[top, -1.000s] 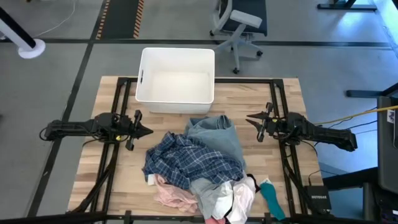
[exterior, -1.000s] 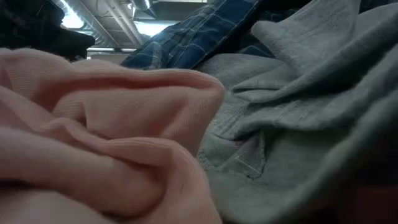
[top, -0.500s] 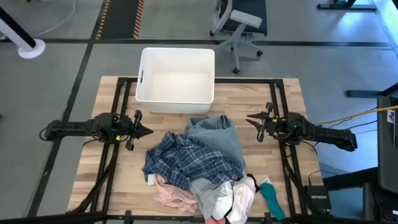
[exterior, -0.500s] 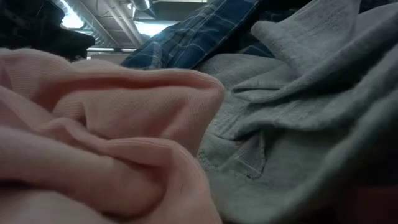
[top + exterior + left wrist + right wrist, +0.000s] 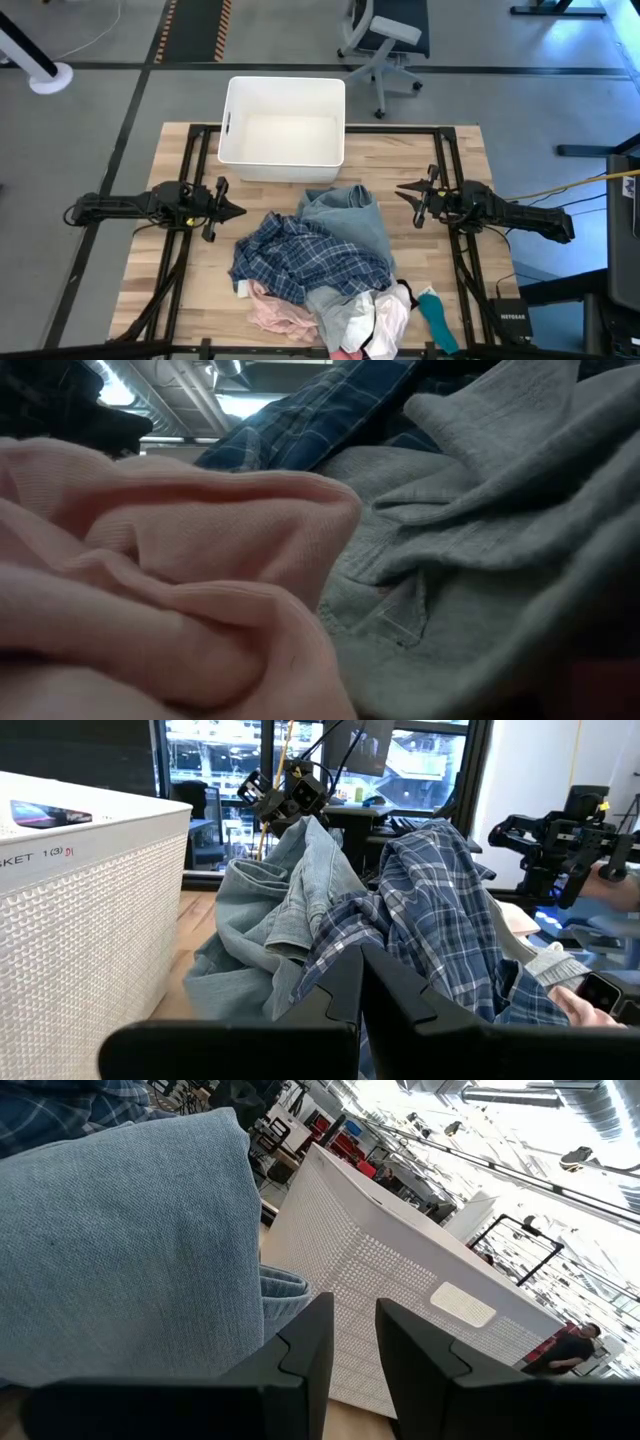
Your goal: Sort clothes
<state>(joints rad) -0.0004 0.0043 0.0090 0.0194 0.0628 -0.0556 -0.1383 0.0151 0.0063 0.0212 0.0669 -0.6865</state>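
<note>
White plastic forms the bin (image 5: 285, 125), which stands at the far middle of the wooden bench (image 5: 180, 290); from above its inside shows bare white, with no garment in it. Its perforated wall also shows in both wrist views, just beside the denim.

All the clothes lie in one heap on the bench in front of the bin. The light blue denim piece (image 5: 345, 215) is nearest the bin, close to its front wall. The navy-white plaid shirt (image 5: 300, 260) spreads over the middle of the heap. At the near edge lie a pink item (image 5: 275, 310), a grey-white item (image 5: 350, 310) and a teal item (image 5: 435, 315), with a bit of black between the last two. The low view is filled by pink and grey folds pressed close.

The left hand (image 5: 232, 210) hovers just left of the heap, its fingers pressed together, holding nothing. The right hand (image 5: 405, 192) hovers just right of the denim, its fingers a little spread, also holding nothing.
</note>
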